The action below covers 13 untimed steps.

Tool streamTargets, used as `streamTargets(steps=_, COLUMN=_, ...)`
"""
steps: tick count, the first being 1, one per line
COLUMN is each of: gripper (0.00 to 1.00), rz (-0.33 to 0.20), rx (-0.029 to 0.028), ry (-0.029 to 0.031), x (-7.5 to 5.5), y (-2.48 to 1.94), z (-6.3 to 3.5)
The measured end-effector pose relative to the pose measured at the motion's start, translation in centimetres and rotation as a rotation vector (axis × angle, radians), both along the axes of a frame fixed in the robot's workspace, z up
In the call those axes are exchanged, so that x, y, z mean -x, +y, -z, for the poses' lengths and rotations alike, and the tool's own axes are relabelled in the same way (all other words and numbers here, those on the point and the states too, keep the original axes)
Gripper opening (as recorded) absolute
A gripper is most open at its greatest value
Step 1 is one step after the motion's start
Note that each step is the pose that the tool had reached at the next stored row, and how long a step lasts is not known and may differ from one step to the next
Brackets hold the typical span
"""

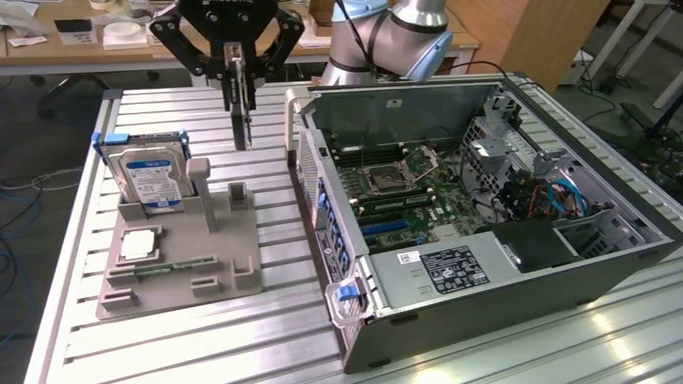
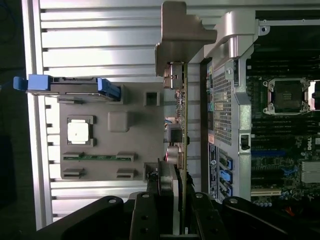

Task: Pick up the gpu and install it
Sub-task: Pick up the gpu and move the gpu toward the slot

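1. The gripper (image 2: pixel 176 200), a black two-fingered pincer, pinches the gpu (image 2: pixel 183 125).
2. A grey holder (image 1: pixel 229 248) on the slatted metal table (image 1: pixel 213 344) contains a hard drive (image 1: pixel 149 180) upright in a slot, a small square chip (image 1: pixel 139 244) flat in a recess, and a green memory stick (image 1: pixel 160 269).
3. The open computer case (image 1: pixel 501 304) contains a motherboard (image 1: pixel 405 200).
4. The gpu hangs in the air between holder and case, with its long axis horizontal and its silvery bracket end out to one side of the gripper.

Arm (image 1: pixel 389 36) bent; tool (image 1: pixel 241 94) pointing straight down; jaws pinched close together.
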State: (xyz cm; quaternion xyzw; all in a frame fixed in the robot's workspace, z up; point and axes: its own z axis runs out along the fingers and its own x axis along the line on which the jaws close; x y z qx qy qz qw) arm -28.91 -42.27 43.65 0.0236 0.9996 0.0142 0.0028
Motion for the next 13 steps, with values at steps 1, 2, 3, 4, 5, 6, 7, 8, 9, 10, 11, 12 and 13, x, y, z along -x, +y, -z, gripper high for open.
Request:
streamTargets(steps=1, gripper=0.28, rz=0.000, rx=0.0000, ry=0.0000, x=-0.2, y=0.00, z=0.00)
streamTargets(steps=2, gripper=0.28, rz=0.000, rx=-0.0001, ry=0.0000, x=-0.4, y=0.01, z=0.00)
streamTargets(steps=3, gripper=0.28, rz=0.000, rx=0.0000, ry=0.0001, x=-0.7, y=0.00, z=0.00)
streamTargets(steps=4, gripper=0.28, rz=0.000, rx=-0.0001, ry=0.0001, x=-0.9, y=0.00, z=0.01)
streamTargets(steps=5, gripper=0.28, rz=0.000, rx=0.0000, ry=0.0002, x=-1.1, y=0.00, z=0.00)
streamTargets(steps=6, gripper=0.28, rz=0.000, rx=0.0000, ry=0.0005, x=-1.3, y=0.01, z=0.00)
streamTargets(steps=7, gripper=0.28, rz=0.000, rx=-0.0001, ry=0.0005, x=-1.6, y=0.00, z=0.00)
streamTargets(steps=8, gripper=0.28, rz=0.000, rx=0.0000, ry=0.0005, x=-1.8, y=0.00, z=0.00)
streamTargets(steps=9, gripper=0.28, rz=0.000, rx=0.0000, ry=0.0007, x=-2.0, y=0.00, z=0.00)
streamTargets(steps=10, gripper=0.28, rz=0.000, rx=0.0000, ry=0.0009, x=-2.2, y=0.00, z=0.00)
streamTargets(steps=11, gripper=0.28, rz=0.000, rx=0.0000, ry=0.0009, x=-2.5, y=0.00, z=0.00)
streamTargets(steps=12, gripper=0.28, rz=0.000, rx=0.0000, ry=0.0010, x=-2.7, y=0.00, z=0.00)
streamTargets(steps=13, gripper=0.28, rz=0.000, rx=-0.0001, ry=0.0012, x=-2.9, y=0.01, z=0.00)
